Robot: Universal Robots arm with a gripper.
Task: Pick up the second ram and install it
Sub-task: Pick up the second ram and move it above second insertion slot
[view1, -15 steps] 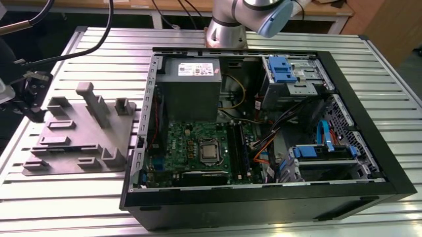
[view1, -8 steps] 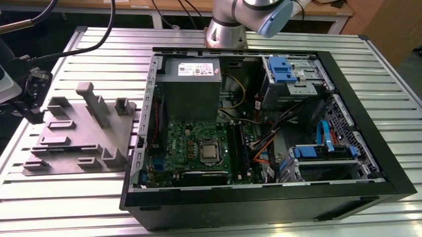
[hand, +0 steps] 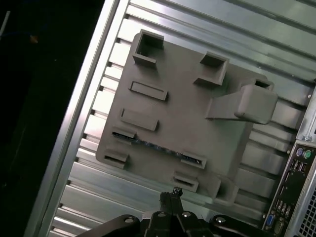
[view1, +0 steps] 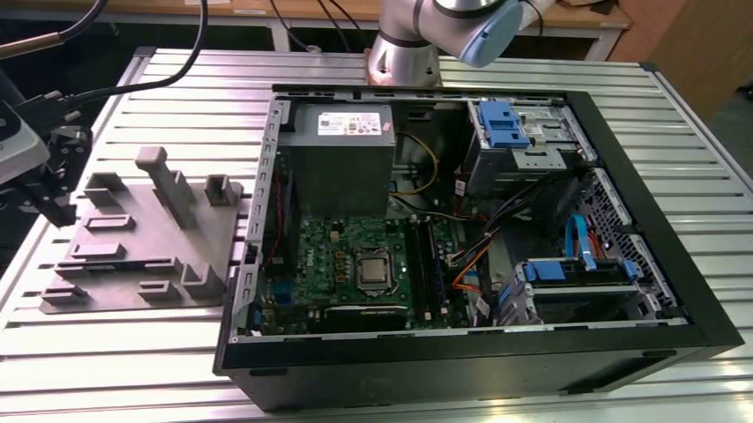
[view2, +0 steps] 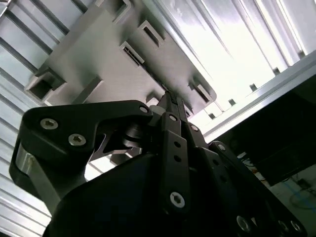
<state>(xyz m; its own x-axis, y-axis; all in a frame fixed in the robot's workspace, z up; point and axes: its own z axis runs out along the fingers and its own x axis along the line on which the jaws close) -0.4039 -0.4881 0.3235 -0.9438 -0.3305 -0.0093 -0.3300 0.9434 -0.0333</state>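
Observation:
The second ram (hand: 155, 146) stands on edge in the grey tray (hand: 197, 123). It appears in the first wrist view as a thin dark blue strip running between two low slot blocks. My gripper (hand: 170, 193) hovers above the tray's edge, a short way off the ram and not touching it. Its two black fingers are pressed together with nothing between them, as the gripper (view2: 170, 98) also appears in the second wrist view. In the exterior view the gripper (view1: 53, 210) hangs at the far left, beside the tray (view1: 130, 247).
The open computer case (view1: 471, 352) lies to the exterior view's right of the tray, with the green motherboard (view1: 341, 264), a grey power-supply box (view1: 341, 132) and blue drive cages (view1: 506, 123) inside. A tall upright block (view1: 165, 181) rises from the tray. The table edge (hand: 74, 123) runs alongside the tray.

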